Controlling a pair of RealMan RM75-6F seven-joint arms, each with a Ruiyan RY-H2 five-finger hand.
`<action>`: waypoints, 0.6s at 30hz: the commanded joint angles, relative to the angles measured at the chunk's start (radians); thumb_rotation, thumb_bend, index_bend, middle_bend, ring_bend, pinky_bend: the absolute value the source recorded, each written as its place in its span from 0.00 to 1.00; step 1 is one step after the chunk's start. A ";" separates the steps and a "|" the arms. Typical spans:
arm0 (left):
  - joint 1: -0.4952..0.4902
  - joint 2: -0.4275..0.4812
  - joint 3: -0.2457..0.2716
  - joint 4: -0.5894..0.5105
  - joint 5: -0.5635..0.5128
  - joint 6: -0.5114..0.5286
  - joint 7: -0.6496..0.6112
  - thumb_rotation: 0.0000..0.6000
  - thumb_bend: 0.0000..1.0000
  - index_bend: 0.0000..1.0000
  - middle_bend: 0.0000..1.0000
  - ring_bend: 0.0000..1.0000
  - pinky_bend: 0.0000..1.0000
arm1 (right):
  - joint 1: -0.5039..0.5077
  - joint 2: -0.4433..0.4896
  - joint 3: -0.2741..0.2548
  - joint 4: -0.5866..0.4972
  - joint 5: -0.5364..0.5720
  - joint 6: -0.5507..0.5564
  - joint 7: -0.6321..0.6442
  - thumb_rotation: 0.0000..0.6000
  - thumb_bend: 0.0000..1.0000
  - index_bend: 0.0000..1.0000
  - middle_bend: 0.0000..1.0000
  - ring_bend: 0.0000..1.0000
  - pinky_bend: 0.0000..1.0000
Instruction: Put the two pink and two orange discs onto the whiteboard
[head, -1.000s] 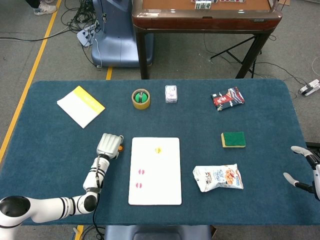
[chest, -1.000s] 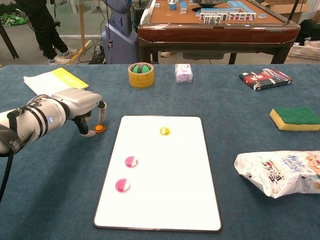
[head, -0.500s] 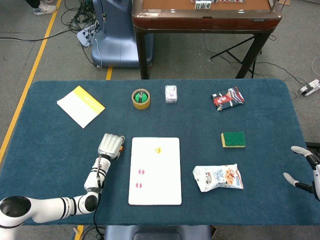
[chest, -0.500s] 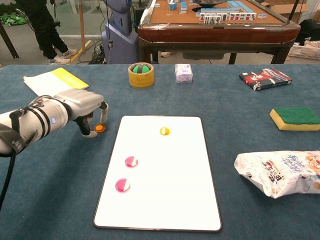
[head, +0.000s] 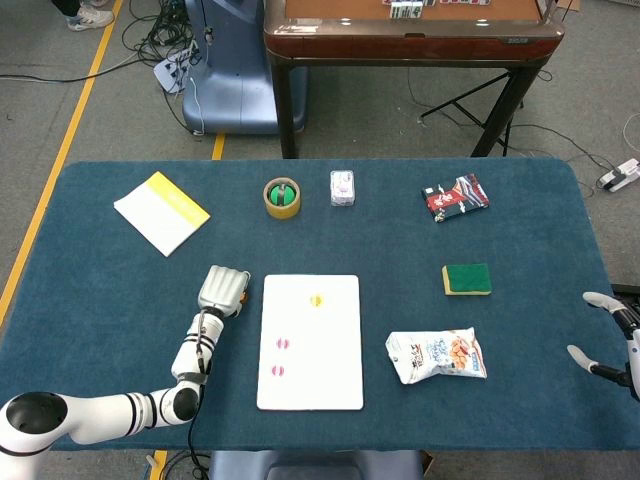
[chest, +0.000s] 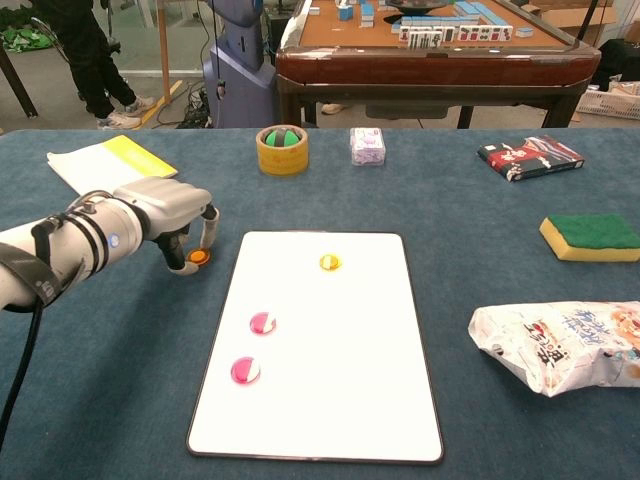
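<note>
My left robot hand (chest: 170, 215) is over the blue tabletop (head: 120, 290) just left of the whiteboard (chest: 325, 400), fingers curled down around an orange disc (chest: 198, 257) that sits on the cloth off the board. From the chest view the fingertips bracket the disc, but I cannot tell whether they actually pinch it. The head view hides that disc under the left robot hand (head: 222, 290).

On the whiteboard (head: 310, 385) I see a yellow-orange disc (chest: 330, 262) toward the far end and two pink discs (chest: 262, 323) on the left side, one nearer me than the other.

My right robot hand (head: 610, 340) is at the right edge of the tabletop, fingers spread and holding nothing.

Far side: a yellow booklet (head: 161, 211), a tape roll (head: 282, 196). Right: a green sponge (head: 466, 279), a snack bag (head: 436, 355).
</note>
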 joint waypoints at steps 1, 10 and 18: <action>0.001 -0.001 0.001 0.001 0.001 0.001 0.002 1.00 0.31 0.59 1.00 1.00 1.00 | 0.000 0.000 0.000 0.000 0.000 0.001 0.000 1.00 0.00 0.28 0.35 0.33 0.40; 0.002 0.007 -0.006 -0.030 0.026 0.019 0.004 1.00 0.31 0.62 1.00 1.00 1.00 | -0.002 0.001 0.000 0.001 -0.001 0.004 0.003 1.00 0.00 0.28 0.35 0.33 0.40; -0.022 0.027 -0.035 -0.142 0.052 0.058 0.032 1.00 0.31 0.63 1.00 1.00 1.00 | -0.004 0.002 0.000 0.002 -0.002 0.008 0.009 1.00 0.00 0.28 0.35 0.33 0.40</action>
